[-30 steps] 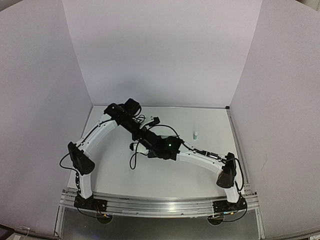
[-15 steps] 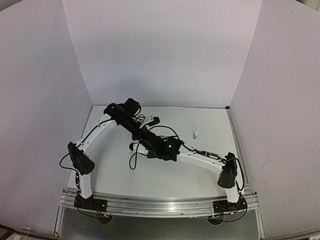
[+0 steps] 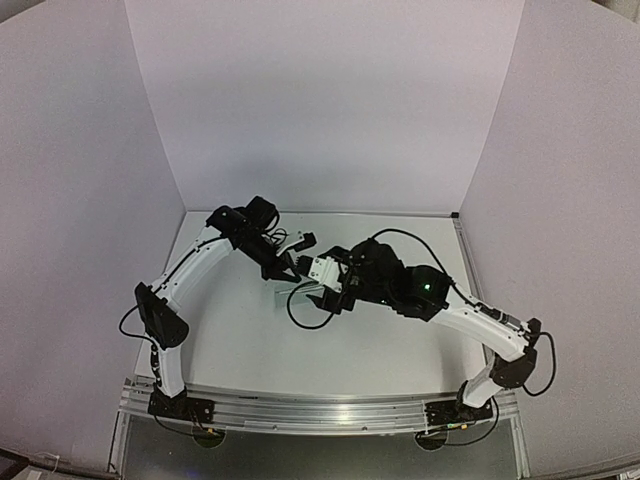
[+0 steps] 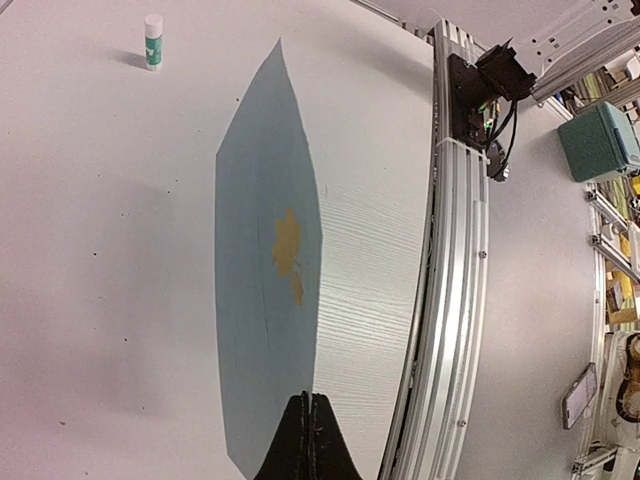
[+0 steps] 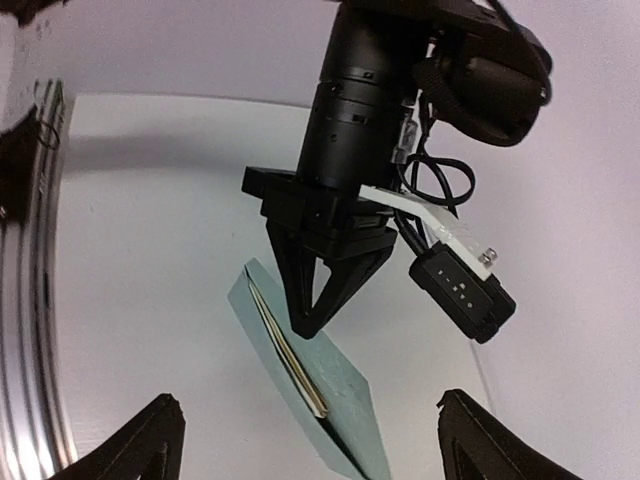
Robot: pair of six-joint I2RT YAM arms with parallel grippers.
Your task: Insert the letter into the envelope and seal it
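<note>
Left wrist view: the left gripper (image 4: 308, 402) has its jaws pressed together on the near edge of the envelope (image 4: 265, 300). The teal sheet runs lengthwise straight away from them.
Right wrist view: the right gripper (image 5: 307, 400) has its jaws spread wide and holds nothing. One dark finger sits at each lower corner of the frame.
Where the envelope is: it is pinched under the left jaws and raised off the tabletop (image 4: 100, 250) at that end. I cannot tell whether its far end rests on the surface.
Where the letter is: only a thin cream edge (image 5: 290, 362) shows along the envelope's opening, so it looks tucked inside.
Key relation: the envelope lies straight ahead of the right jaws, between their two fingers, with its long axis slanting from upper left to lower right across them. The left arm already has hold, and the right is close and facing it.
Judgement: sealing looks like the step left. The free right arm would be the one to work the flap or fetch the glue.
Count: one envelope, one letter, and one glue stick (image 4: 153, 40) standing upright, well apart from the envelope.
</note>
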